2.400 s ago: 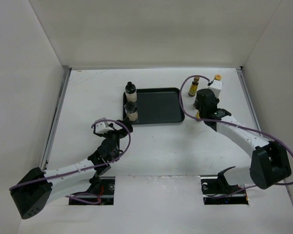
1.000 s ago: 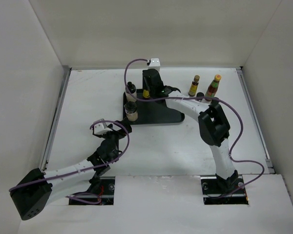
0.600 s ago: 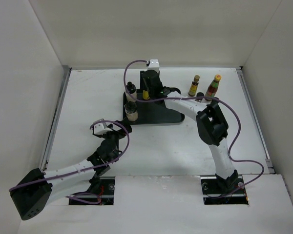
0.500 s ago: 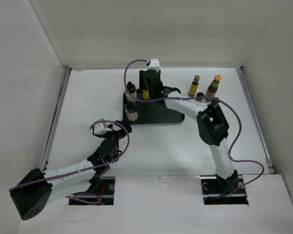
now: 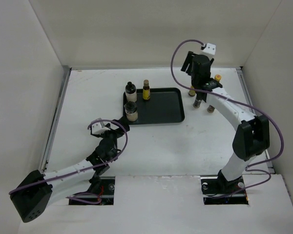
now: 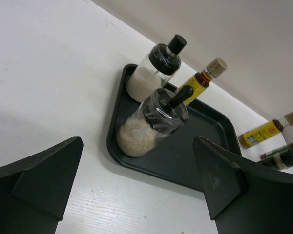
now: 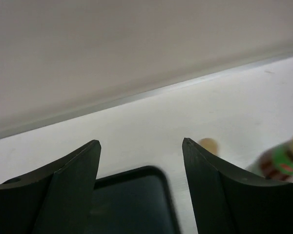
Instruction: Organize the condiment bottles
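A black tray (image 5: 161, 109) holds two white bottles with black caps (image 5: 131, 89) (image 5: 131, 110) and a slim yellow-labelled bottle (image 5: 146, 90), all upright along its left and back side. My right gripper (image 5: 188, 62) hangs high at the back right, open and holding nothing (image 7: 141, 144). Below it stand another slim yellow-labelled bottle (image 5: 191, 90), the red-green bottle with a yellow cap (image 5: 217, 78) and two short dark bottles (image 5: 198, 103) (image 5: 211, 109), partly hidden by the arm. My left gripper (image 5: 121, 124) rests open near the tray's front left corner (image 6: 136, 146), nothing between its fingers.
White walls close in the table on the left, back and right. The right arm's purple cable (image 5: 175, 53) loops above the back right bottles. The tray's right half (image 6: 210, 136) is bare.
My right gripper opened, left the slim yellow-labelled bottle standing in the tray, and swung up and to the right. The left arm barely moved.
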`<state>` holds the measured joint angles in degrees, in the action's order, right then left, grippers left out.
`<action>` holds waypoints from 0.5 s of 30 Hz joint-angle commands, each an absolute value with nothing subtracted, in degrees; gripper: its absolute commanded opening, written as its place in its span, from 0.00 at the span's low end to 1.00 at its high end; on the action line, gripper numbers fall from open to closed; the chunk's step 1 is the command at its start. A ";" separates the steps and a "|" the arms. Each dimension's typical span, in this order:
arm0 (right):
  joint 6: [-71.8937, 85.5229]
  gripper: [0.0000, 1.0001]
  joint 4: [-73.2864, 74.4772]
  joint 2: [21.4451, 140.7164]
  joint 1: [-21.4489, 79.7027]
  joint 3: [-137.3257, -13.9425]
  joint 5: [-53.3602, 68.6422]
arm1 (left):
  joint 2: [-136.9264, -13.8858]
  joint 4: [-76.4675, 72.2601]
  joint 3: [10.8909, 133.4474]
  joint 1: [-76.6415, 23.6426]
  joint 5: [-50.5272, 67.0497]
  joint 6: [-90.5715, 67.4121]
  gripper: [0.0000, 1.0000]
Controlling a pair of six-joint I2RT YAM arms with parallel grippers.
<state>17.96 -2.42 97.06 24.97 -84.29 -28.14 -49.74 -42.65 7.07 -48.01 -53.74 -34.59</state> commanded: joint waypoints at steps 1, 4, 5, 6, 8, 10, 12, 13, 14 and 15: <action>16.79 0.75 0.70 99.49 21.50 -82.62 -31.55 | -47.46 -44.82 6.16 -46.36 -54.23 -35.07 1.00; 16.26 0.75 1.32 101.59 18.95 -83.14 -31.82 | -49.03 -45.26 6.59 -46.54 -53.88 -35.07 1.00; 16.26 0.75 1.32 102.30 18.33 -83.41 -31.64 | -49.74 -45.26 6.77 -46.45 -53.88 -35.07 1.00; 16.26 0.75 1.32 102.91 17.89 -83.76 -31.38 | -49.92 -45.26 6.85 -46.45 -53.88 -35.07 1.00; 15.56 0.74 1.14 104.41 17.27 -84.55 -30.85 | -49.49 -45.26 6.86 -46.36 -53.88 -35.07 1.00; 14.59 0.73 1.06 106.08 16.66 -85.34 -29.89 | -49.31 -45.35 6.86 -46.36 -53.88 -35.07 1.00; 14.76 0.71 1.14 107.57 16.13 -86.22 -29.01 | -49.92 -45.35 6.94 -46.18 -53.88 -35.07 1.00; 14.94 0.69 1.14 108.10 15.87 -86.39 -28.74 | -50.01 -45.35 6.94 -46.18 -53.79 -35.07 1.00; 15.12 0.67 1.14 108.54 15.78 -86.40 -28.65 | -50.01 -45.35 6.94 -46.18 -53.62 -35.07 1.00; 15.20 0.66 1.23 108.89 15.69 -86.40 -28.74 | -49.92 -45.35 6.94 -46.18 -53.44 -35.07 1.00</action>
<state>15.77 2.24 108.47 16.62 -83.55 -29.50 -49.84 -43.09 6.70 -46.50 -53.74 -34.68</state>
